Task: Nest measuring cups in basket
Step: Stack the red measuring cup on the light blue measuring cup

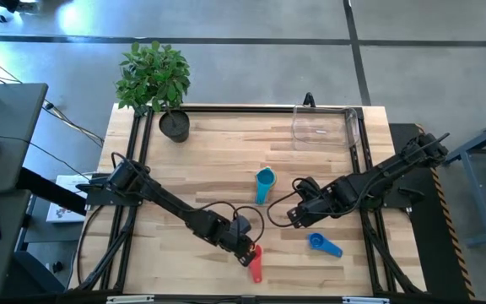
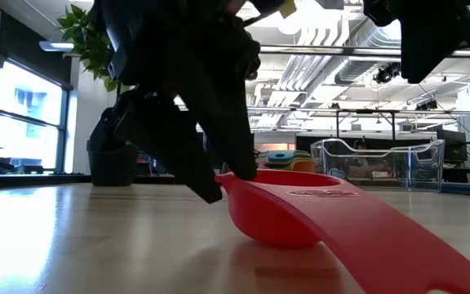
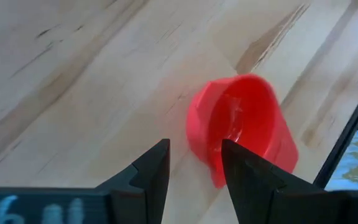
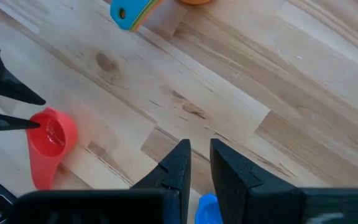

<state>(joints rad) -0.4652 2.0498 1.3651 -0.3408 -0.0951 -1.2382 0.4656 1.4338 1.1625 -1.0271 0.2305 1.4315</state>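
Red measuring cup [image 1: 255, 263] lay at the parted left gripper [image 1: 245, 246]; potted plant [image 1: 156, 83] stood far off; right gripper [image 1: 298, 215] hovered empty, fingers slightly apart.

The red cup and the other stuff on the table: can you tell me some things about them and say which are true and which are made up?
1. The red cup lies on the wooden table, by the left tool. True.
2. The red cup is already inside the clear basket. False: the basket stands at the far edge of the table, and no cup shows inside it.
3. The left tool's fingers are open, with one finger at the cup's rim. True.
4. The right tool is carrying the blue cup. False: the blue cup lies on the table beside that tool, not gripped.
5. A potted plant stands at a far corner of the table. True.
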